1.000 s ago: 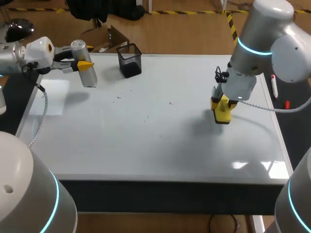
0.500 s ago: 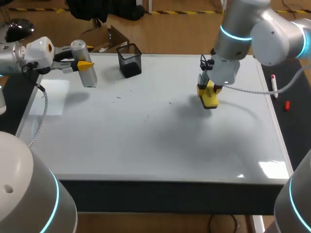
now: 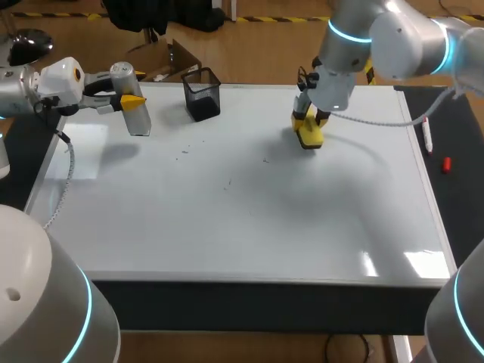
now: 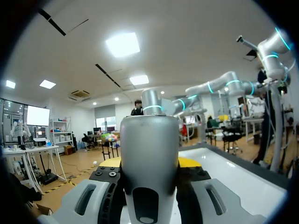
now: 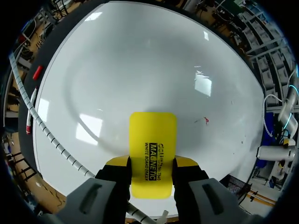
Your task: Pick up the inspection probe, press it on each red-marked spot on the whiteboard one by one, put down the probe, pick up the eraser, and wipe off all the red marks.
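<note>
Two sets of fingers are each holding something. The right fingers (image 3: 305, 121) are clamping the yellow eraser (image 3: 309, 136) across its short width, its long axis running straight out ahead of them; the left fingers (image 3: 128, 99) are closing on the silver probe (image 3: 137, 112), which is hanging over the far left corner of the whiteboard (image 3: 249, 227), well apart from the eraser, with the black mesh cup (image 3: 202, 93) standing between the two. The whiteboard is lying flat on the desk (image 3: 461, 204); whether the eraser is pressing on it or hovering just above cannot be told.

Judging by this, the wiping step is running, though the probe is not yet lying down. What matters now is where the ink is sitting: in the right wrist view a small red mark (image 5: 204, 121) is showing ahead of the eraser and off to one side, not under it; from above, a few faint specks (image 3: 227, 183) are lying toward the left arm's side and nearer the robot. The right arm is by far the nearer one; a sweep is likely needing to carry the eraser sideways and inward, broad face down.
</note>
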